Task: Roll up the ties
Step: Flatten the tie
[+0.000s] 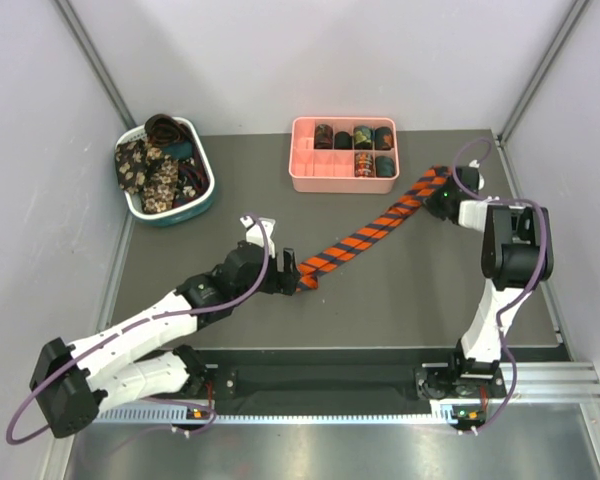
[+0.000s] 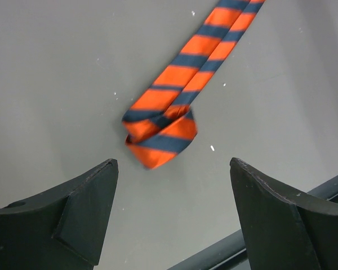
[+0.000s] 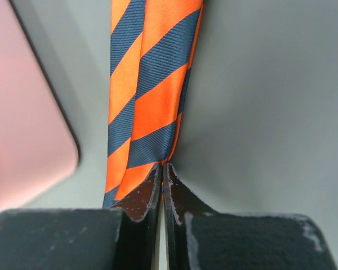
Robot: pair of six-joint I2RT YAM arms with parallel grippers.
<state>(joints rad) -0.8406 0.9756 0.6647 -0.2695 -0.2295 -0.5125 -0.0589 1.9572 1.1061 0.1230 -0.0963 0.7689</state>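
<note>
Right gripper (image 3: 163,169) fingers were pressed together on the striped tie (image 3: 152,101), with both layers of its edge running into the tips. Left gripper (image 2: 173,169) stood wide with nothing between its fingers, just short of the tie's other end. That end was folded over itself into a loose first turn, flat on the table (image 2: 56,73).

From above, the tie ran as a diagonal strip between the two grippers. Its far end was held at the right gripper, beside the pink tray (image 1: 320,184), where several coils (image 1: 363,137) sat. More ties (image 1: 150,165) were heaped in the basket (image 1: 185,212) at rear left.

Judgement: light, limp, smooth weave that would slip and unwind if released. Best hold looked to be the folded turn, pinched across its full width, with the right grip keeping the strip taut.
</note>
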